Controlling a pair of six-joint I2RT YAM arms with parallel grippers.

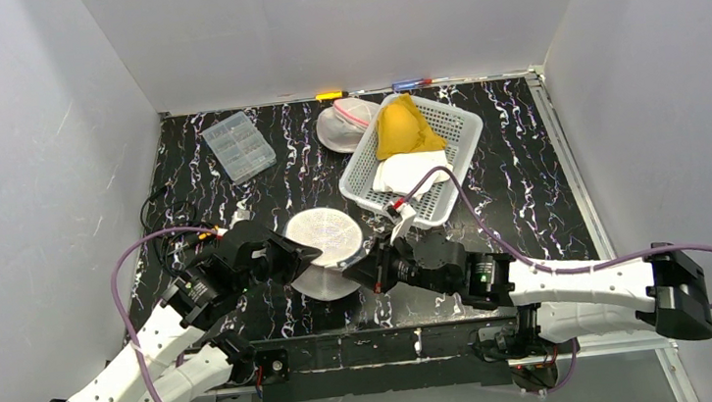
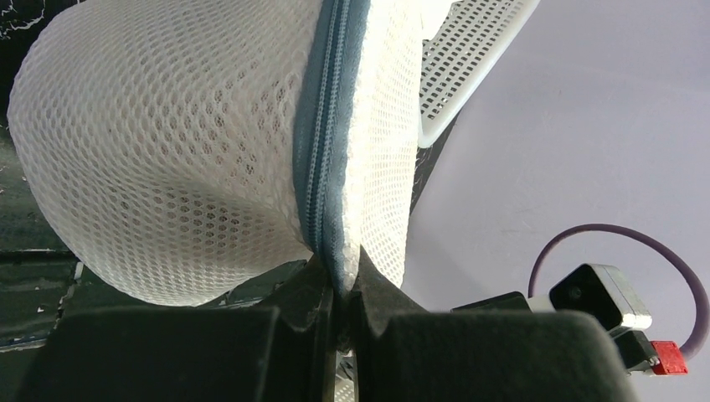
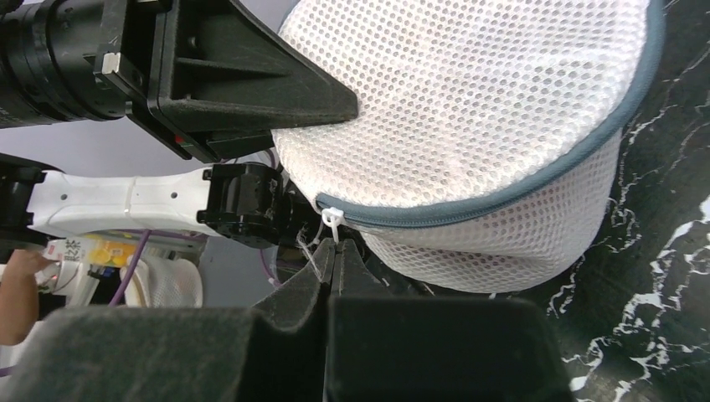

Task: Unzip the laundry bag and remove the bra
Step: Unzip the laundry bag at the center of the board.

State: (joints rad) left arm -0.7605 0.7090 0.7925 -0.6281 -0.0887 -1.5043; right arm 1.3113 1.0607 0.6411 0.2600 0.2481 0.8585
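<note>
table (image 1: 527,175): black marbled top, walled in white on three sides.
basket (image 1: 461,137): white plastic, at the back right, holding a yellow cloth (image 1: 404,127) and a white one.
laundry bag (image 1: 326,233): round white mesh, near the front edge at the centre, caught between the two grippers; what is inside cannot be made out through the mesh.
organizer box (image 1: 238,145): clear, back left, well apart from the bag.
left gripper (image 2: 342,289): jaws clamped on the bag's zipper seam at its left side.
right gripper (image 3: 331,255): jaws pressed together on the pull tie, at the bag's right side.
zipper (image 2: 322,151): grey-blue, closed along the stretch in view.
pull tie (image 3: 331,220): small white loop at the zipper's end, its strand running down into the right fingertips.
</note>
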